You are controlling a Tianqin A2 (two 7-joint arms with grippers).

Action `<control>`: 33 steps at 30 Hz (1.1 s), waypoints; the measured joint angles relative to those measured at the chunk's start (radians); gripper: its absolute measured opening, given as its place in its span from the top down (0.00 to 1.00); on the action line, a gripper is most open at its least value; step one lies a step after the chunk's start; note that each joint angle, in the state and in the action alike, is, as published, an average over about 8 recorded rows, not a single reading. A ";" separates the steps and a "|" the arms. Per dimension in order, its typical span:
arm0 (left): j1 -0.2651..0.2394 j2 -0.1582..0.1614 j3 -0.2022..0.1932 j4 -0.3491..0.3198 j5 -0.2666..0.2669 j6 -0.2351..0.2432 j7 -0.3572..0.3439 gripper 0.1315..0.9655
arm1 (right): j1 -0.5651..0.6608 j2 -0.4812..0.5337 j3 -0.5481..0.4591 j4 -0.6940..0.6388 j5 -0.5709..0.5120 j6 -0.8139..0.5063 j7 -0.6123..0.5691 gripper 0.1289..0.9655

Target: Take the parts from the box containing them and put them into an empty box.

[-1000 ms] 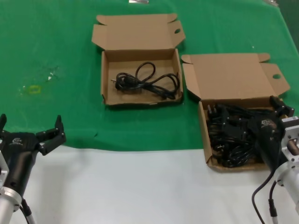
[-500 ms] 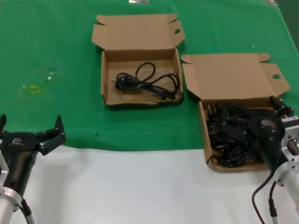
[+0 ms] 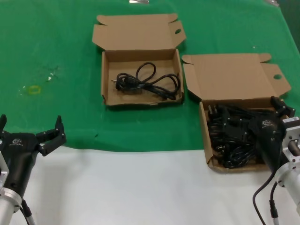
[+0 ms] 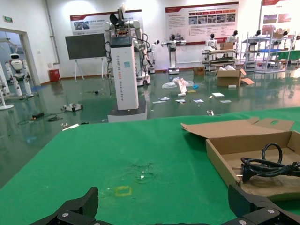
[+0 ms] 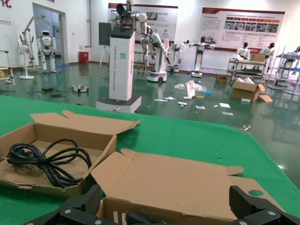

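A green-clothed tabletop (image 3: 56,42) carries two open brown cardboard mailer boxes. The full box (image 3: 233,78), heaped with black power cords (image 3: 234,136), sits at the green cloth's near right edge; the other box (image 3: 140,58), left of and behind it, holds one looped cord (image 3: 147,82). The right gripper (image 3: 262,123) sits low over the heap, fingers spread wide, though any grip is hidden. The left gripper (image 3: 29,136) hovers far left, fingers open and empty. Its logo is unreadable.
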 joint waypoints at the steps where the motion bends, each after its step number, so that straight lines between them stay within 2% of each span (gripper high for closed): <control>1: 0.000 0.000 0.000 0.000 0.000 0.000 0.000 0.00 | 0.000 0.000 0.000 0.000 0.000 0.000 0.000 0.00; 33: 0.000 0.000 0.000 0.000 0.000 0.000 0.000 0.00 | 0.000 0.000 0.000 0.000 0.000 0.000 0.000 0.00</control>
